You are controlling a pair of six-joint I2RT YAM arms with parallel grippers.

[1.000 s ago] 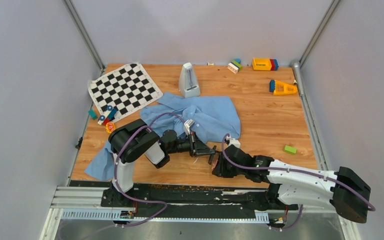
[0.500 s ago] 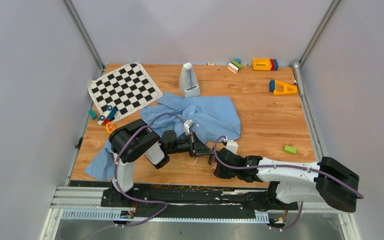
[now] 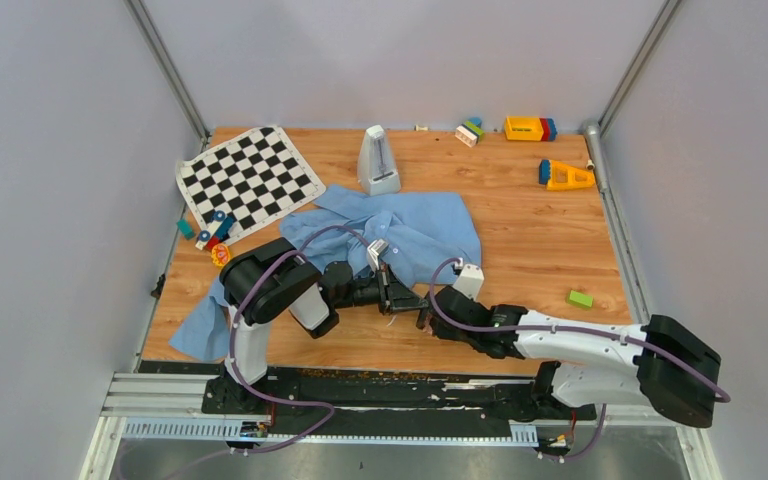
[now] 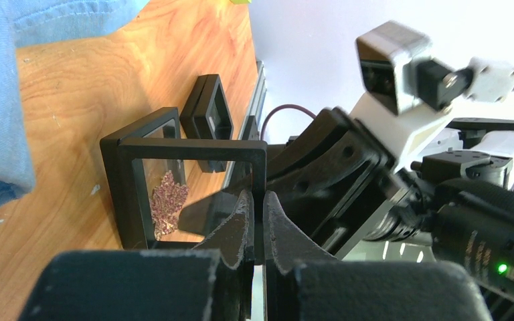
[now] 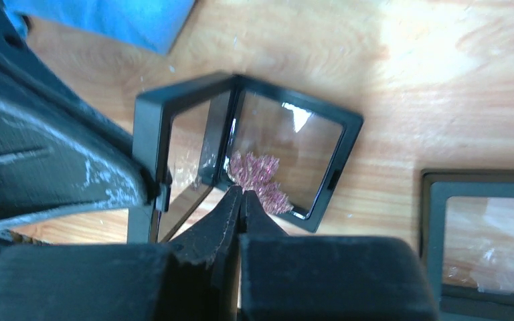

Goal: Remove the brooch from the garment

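Note:
The pink glittery brooch point(image 5: 260, 182) lies against the clear pane of an open black display case point(image 5: 288, 157) on the table's near side. My right gripper point(image 5: 241, 194) is shut, its tips at the brooch's near edge; it also shows in the top view point(image 3: 426, 317). My left gripper point(image 4: 255, 202) is shut on the case's raised lid frame point(image 4: 191, 150) and holds it upright; it also shows in the top view point(image 3: 406, 298). The brooch also shows through the lid in the left wrist view point(image 4: 168, 204). The blue garment point(image 3: 400, 230) lies crumpled behind both grippers.
A second black case point(image 5: 482, 234) lies just right of the open one. A chessboard point(image 3: 248, 180), a grey metronome point(image 3: 378, 160), toy blocks point(image 3: 530, 128), an orange wedge point(image 3: 566, 176), a green block point(image 3: 580, 298) and small toys point(image 3: 210, 235) sit around the table.
My right gripper has moved forward, up to the open case held by my left gripper. The left arm and the case have stayed put.

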